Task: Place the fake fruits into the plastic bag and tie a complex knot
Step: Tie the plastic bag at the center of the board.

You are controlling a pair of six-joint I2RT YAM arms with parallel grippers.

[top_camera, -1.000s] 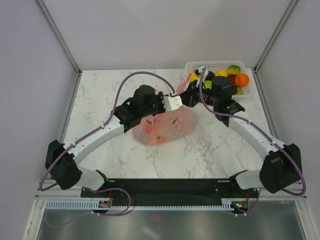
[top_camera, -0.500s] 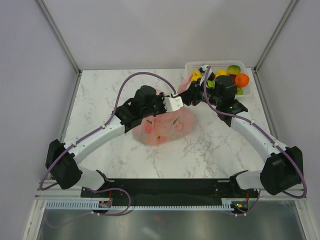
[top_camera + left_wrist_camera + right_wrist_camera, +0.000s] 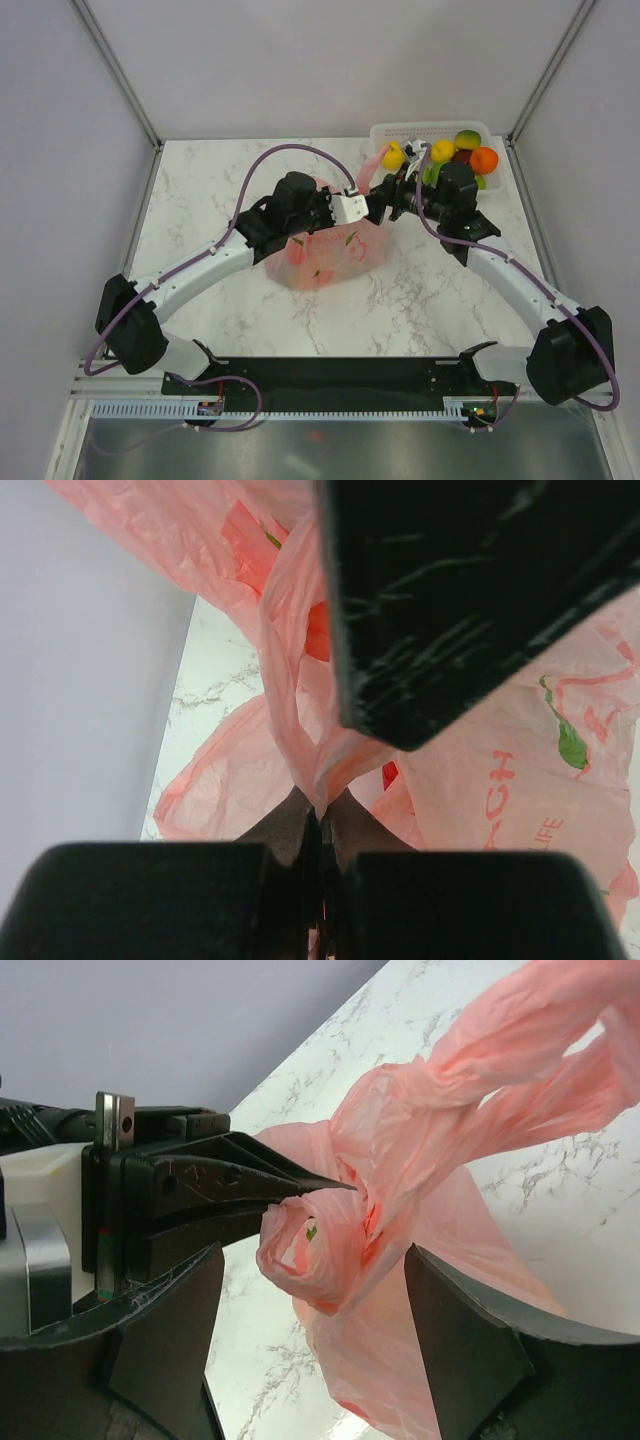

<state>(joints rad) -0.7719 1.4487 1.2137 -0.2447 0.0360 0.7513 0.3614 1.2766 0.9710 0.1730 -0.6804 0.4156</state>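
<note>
The plastic bag (image 3: 330, 255) sits mid-counter, well apart from the left and near edges. Its twisted handles (image 3: 350, 1200) are pinched tight in the left hand (image 3: 320, 820). The right hand (image 3: 312, 1260) gapes wide facing them (gripping nothing), near the far-right-corner basket (image 3: 385, 132).

Pink plastic bag (image 3: 335, 255), red-and-green print

1. Your right gripper (image 3: 312, 1295) has its fingers spread wide, one at each lower corner.
2. Between them hangs the plastic bag (image 3: 400, 1160), bunched and twisted.
3. The left gripper (image 3: 320, 1196) reaches in from the left, its tips at that bunch.
4. Two handles (image 3: 520, 1070) stretch up-right over the marble table (image 3: 320, 1060).
</note>
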